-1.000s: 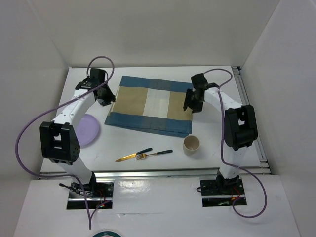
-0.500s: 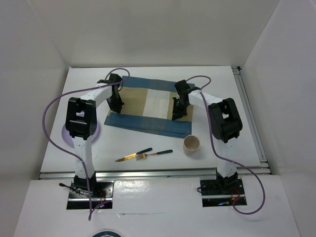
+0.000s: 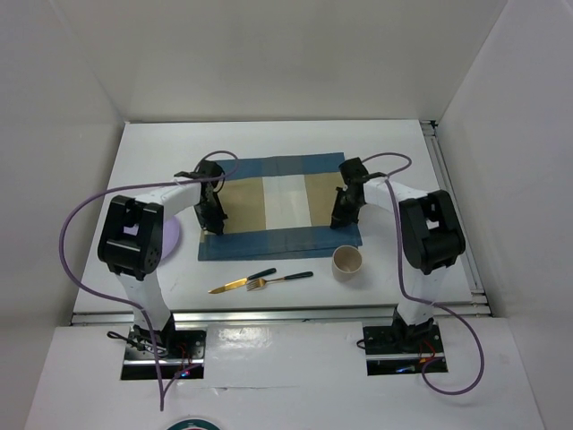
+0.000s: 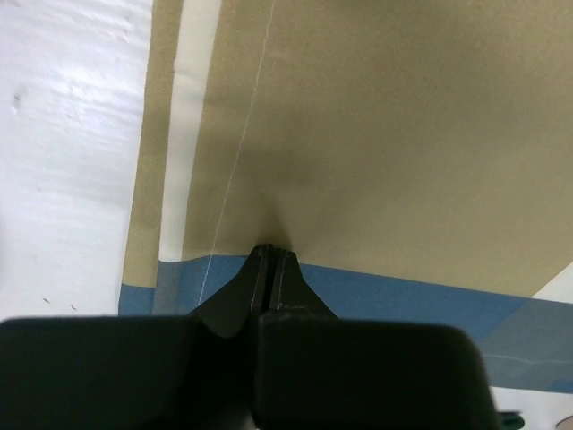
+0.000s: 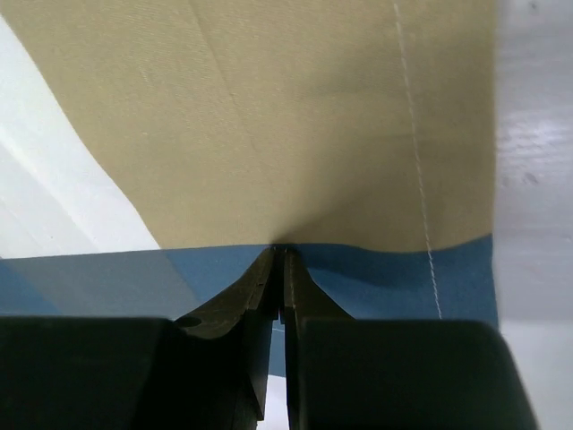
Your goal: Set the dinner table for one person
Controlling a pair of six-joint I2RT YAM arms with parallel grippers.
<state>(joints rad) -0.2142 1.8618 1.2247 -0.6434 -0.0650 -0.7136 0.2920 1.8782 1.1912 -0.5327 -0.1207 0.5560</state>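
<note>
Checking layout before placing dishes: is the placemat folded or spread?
Spread: the placemat lies as one open rectangle on the dinner table, its stripes all showing.

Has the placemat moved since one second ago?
Yes. The placemat has slid toward the near side and squared up; its near right corner now lies close to the unmoved paper cup.

a blue-and-tan placemat [image 3: 282, 204] lies flat, with knife [image 3: 242, 282], fork [image 3: 282, 279] and tan cup [image 3: 347, 262] nearer, purple plate [image 3: 171, 238] beside.
</note>
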